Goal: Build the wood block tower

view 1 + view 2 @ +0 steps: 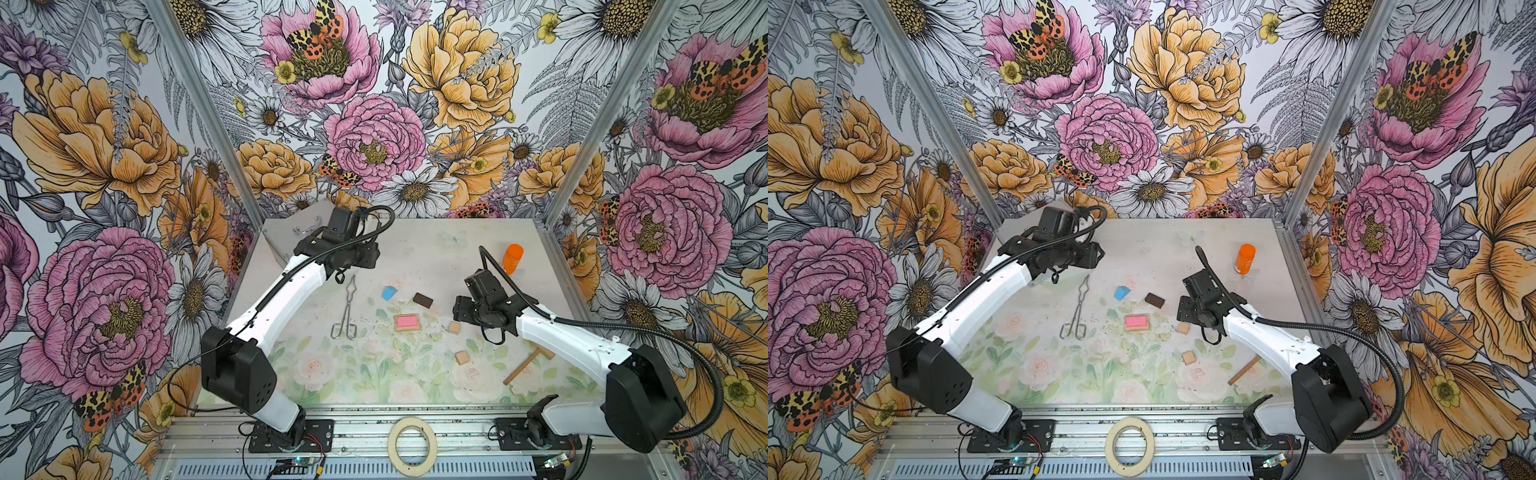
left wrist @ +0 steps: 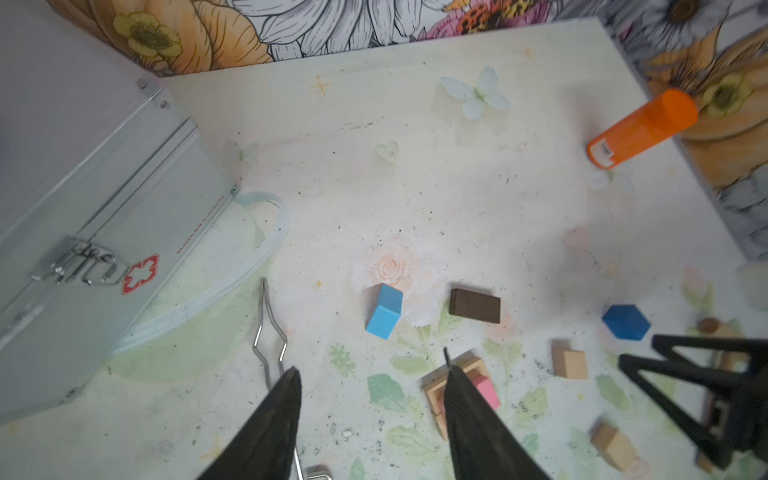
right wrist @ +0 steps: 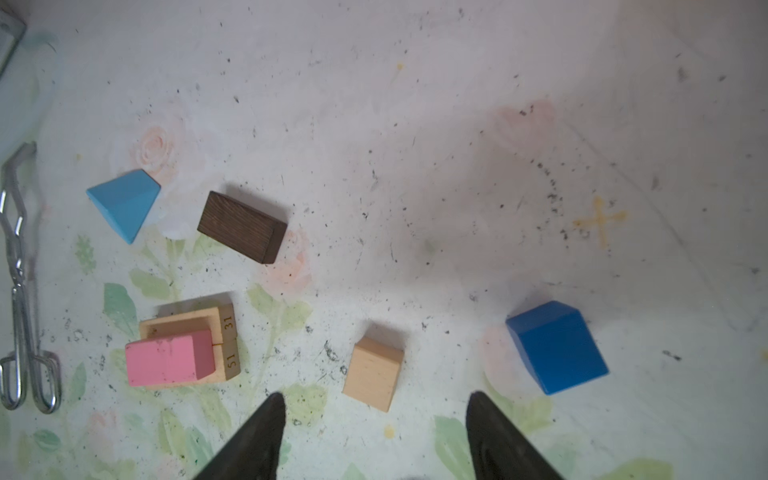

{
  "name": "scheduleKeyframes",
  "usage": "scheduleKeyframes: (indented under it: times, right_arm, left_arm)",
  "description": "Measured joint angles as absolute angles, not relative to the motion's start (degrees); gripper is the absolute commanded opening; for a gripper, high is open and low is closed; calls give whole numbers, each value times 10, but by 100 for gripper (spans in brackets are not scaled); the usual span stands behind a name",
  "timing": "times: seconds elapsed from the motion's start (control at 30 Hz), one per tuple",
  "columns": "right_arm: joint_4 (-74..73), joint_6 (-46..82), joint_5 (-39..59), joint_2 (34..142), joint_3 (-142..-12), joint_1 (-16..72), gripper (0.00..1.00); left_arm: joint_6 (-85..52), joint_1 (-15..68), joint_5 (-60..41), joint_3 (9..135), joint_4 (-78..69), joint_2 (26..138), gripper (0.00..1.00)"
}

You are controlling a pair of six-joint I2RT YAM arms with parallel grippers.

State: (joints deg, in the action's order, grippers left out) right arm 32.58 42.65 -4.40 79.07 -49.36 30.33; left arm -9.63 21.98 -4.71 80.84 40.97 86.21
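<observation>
Two layers so far on wood block tower [image 1: 407,322], mid-table: pink bar [image 3: 166,359] atop tan bars [image 3: 178,322]. From tower I see dark brown bar [image 1: 422,299] at 1 o'clock, light blue block [image 1: 389,293] at 11, tan cube [image 1: 454,328] at 3, second tan cube [image 1: 461,357] at 4, tongs [image 1: 345,309] at 9. Dark blue cube [image 3: 557,347] shows in wrist views only. Left gripper [image 2: 372,370]: fingers spread, nothing between. Right gripper [image 3: 375,395]: fingers spread, empty, tan cube just ahead.
</observation>
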Motion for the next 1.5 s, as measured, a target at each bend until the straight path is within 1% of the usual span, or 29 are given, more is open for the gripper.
scheduleKeyframes:
  times: [0.07,0.17,0.33,0.47,0.67,0.9,1.03,1.13,1.3,1.5]
  right_arm:
    - [330,438,-44,809,-494,315,72]
    - [338,457,-47,823,-494,325,72]
    - [356,482,-58,833,-503,339,72]
    - [369,496,-65,869,-526,352,71]
    - [388,508,-69,923,-556,357,71]
    - [406,517,-84,956,-587,357,69]
    - [411,521,-88,971,-592,357,65]
    - [415,524,-88,980,-592,356,58]
    - [416,528,-88,982,-593,352,50]
    - [416,527,-88,982,-600,345,45]
  left_arm:
    - [-138,193,-73,750,371,824,56]
    - [-173,174,-87,690,329,774,56]
    - [-195,171,-91,647,288,701,57]
    - [-206,166,-91,618,256,659,59]
    - [-213,164,-91,595,239,637,60]
    - [-217,158,-91,594,234,625,60]
    - [-222,154,-95,594,229,625,60]
    - [-225,153,-96,594,228,625,60]
    - [-226,151,-99,592,225,626,60]
    - [-226,151,-100,592,224,628,60]
